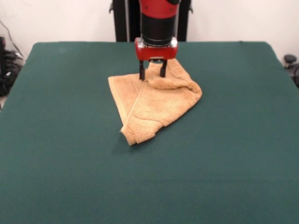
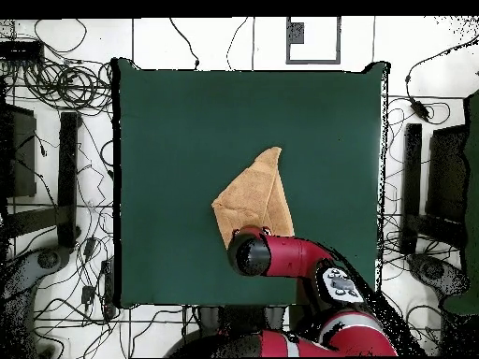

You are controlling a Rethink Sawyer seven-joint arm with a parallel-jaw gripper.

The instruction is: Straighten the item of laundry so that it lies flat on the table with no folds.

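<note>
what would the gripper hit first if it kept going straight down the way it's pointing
The towel. The gripper points straight down with its fingers open over the towel's far edge, tips at or just above the cloth; contact is unclear. Under the towel lies the table.

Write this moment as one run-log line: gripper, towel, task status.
gripper: open, fingers down at towel's far edge | hand towel: folded over, bunched, roughly triangular | table: green cloth | status: not yet flat
</note>
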